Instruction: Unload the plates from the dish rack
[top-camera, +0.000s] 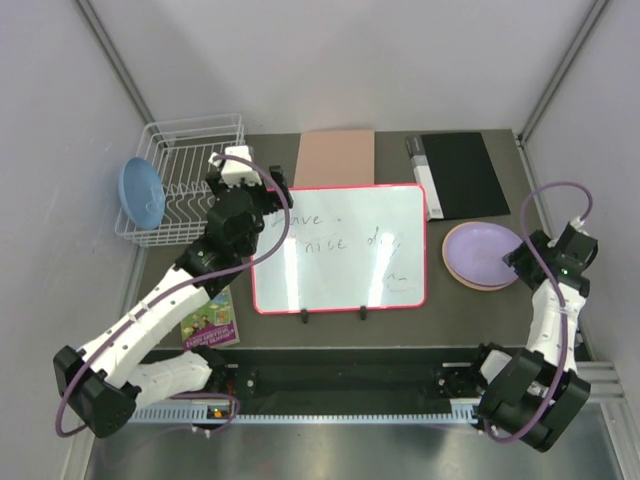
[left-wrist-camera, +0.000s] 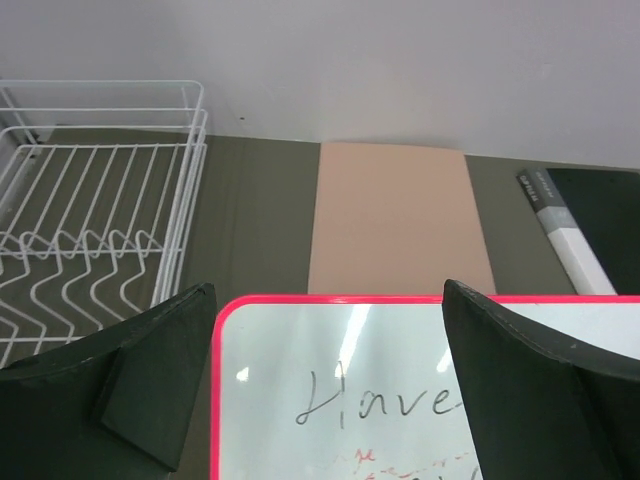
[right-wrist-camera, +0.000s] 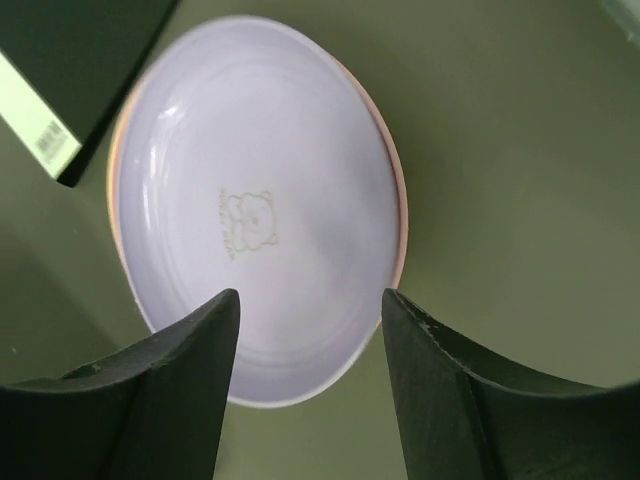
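Note:
The white wire dish rack (top-camera: 190, 180) stands at the table's far left; it also shows in the left wrist view (left-wrist-camera: 95, 235). The light blue plate (top-camera: 142, 191) stands upright at the rack's left edge. The pinkish-lilac plate (top-camera: 483, 252) lies flat at the right, stacked on the orange-yellow plate (top-camera: 466, 282), of which only a rim shows (right-wrist-camera: 400, 200). The lilac plate fills the right wrist view (right-wrist-camera: 255, 205). My left gripper (top-camera: 275, 185) is open and empty over the whiteboard's top left corner, right of the rack. My right gripper (top-camera: 515, 258) is open and empty over the stacked plates' right edge.
A red-framed whiteboard (top-camera: 340, 248) with writing lies mid-table. A tan board (top-camera: 335, 158) and a black folder with a white strip (top-camera: 455, 172) lie at the back. A small colourful booklet (top-camera: 208, 320) lies near the front left. Grey walls close in on both sides.

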